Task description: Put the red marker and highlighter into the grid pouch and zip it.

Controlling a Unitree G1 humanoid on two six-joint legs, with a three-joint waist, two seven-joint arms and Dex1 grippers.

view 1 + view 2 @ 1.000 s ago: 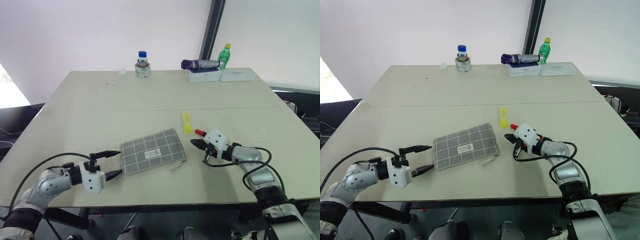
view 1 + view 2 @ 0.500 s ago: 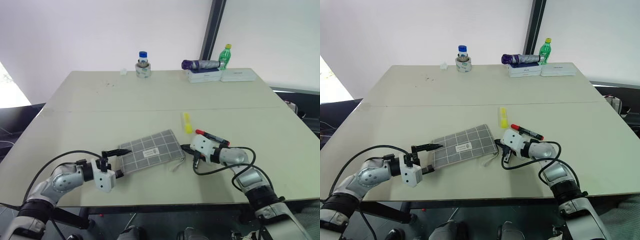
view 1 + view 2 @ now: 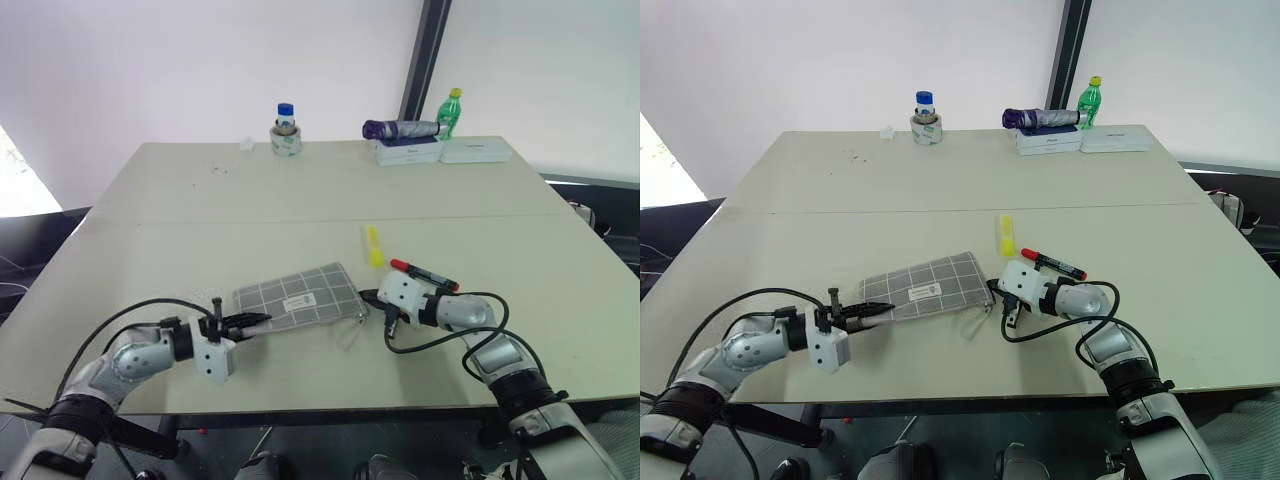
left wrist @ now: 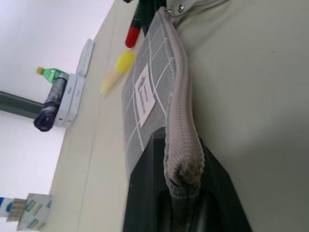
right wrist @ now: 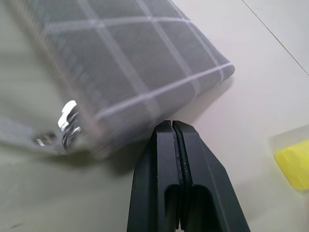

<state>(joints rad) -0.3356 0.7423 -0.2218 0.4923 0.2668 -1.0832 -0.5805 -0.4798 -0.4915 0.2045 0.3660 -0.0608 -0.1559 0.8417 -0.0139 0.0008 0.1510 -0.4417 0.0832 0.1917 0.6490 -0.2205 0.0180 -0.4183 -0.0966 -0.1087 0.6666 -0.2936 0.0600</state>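
Left pincer [image 3: 868,313] at near left of the worktop [image 3: 940,190], clenched on the near-left corner of the grid pouch [image 3: 930,290]; left wrist view shows the zipper edge pinched between its fingers [image 4: 145,193] and that end lifted off the surface. Pouch lies near the middle of the worktop, white label [image 3: 923,292] up, zipper pull [image 4: 179,7] at its right end, strap trailing toward the near side. Right pincer [image 3: 995,289] just right of the pouch, clenched with nothing in it, tips at the pouch's right end beside the pull; touching or not, cannot tell. Red marker [image 3: 1054,264] flat on the worktop just beyond the right pincer, red cap toward the left. Highlighter [image 3: 1007,234] a bit farther, just past the pouch's far-right corner, apart from the marker. Both pens outside the pouch. Far edge: small jar with blue lid [image 3: 925,116] at centre; to the right a folded purple umbrella [image 3: 1042,117] on white boxes [image 3: 1085,138], green bottle [image 3: 1090,99] behind.
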